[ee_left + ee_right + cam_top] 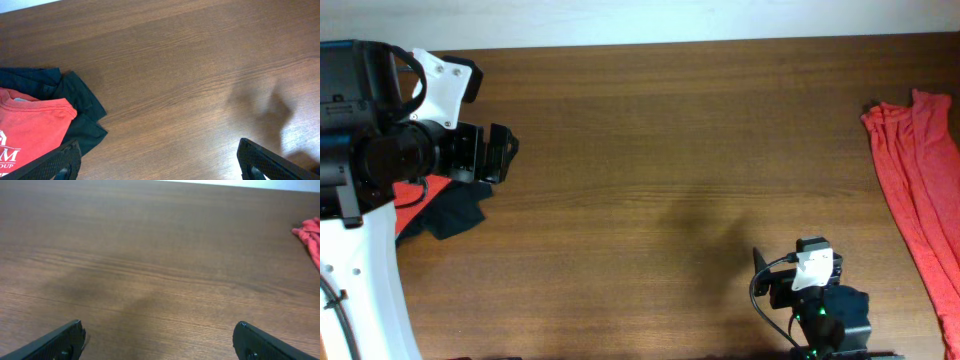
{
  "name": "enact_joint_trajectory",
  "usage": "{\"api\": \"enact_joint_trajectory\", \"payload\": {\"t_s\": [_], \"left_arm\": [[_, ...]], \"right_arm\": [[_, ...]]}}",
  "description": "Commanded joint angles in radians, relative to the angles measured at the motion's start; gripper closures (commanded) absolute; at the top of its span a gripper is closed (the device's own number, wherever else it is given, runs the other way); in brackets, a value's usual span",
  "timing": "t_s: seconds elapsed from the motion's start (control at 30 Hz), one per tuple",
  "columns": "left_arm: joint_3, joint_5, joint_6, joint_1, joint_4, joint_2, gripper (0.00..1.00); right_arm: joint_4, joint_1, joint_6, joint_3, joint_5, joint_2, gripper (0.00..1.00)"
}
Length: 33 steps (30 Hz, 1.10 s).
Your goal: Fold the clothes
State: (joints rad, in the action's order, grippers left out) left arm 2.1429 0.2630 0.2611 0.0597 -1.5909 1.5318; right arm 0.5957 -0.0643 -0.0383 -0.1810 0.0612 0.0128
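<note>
An orange-red T-shirt with white lettering (30, 132) lies on dark navy garments (82, 107) at the left of the left wrist view. In the overhead view only a red sliver of it (420, 190) shows beneath my left arm. A second orange-red garment (920, 185) lies bunched along the table's right edge and also shows in the right wrist view (311, 235). My left gripper (508, 155) (160, 162) is open and empty, just right of the pile. My right gripper (800, 258) (160, 342) is open and empty over bare wood near the front edge.
The dark navy garments (455, 212) lie at the table's left side, partly under my left arm. The brown wooden table (660, 150) spans the view. A pale wall runs along its far edge.
</note>
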Motion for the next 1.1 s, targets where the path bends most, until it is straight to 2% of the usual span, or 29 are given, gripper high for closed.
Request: {"api": "enact_joint_trajectory", "payload": {"t_s": [0.0, 0.93, 1.07], "left_arm": [[-0.002, -0.002, -0.013, -0.003, 0.000, 0.005, 0.01], [-0.002, -0.002, -0.014, -0.003, -0.010, 0.005, 0.01], [-0.004, -0.052, -0.008, 0.000, -0.006, 0.011, 0.01]], "right_arm": [[-0.014, 0.000, -0.006, 0.028, 0.007, -0.009, 0.02], [-0.010, 0.000, -0.006, 0.028, 0.006, -0.007, 0.01], [-0.010, 0.000, -0.006, 0.028, 0.006, -0.007, 0.01]]}}
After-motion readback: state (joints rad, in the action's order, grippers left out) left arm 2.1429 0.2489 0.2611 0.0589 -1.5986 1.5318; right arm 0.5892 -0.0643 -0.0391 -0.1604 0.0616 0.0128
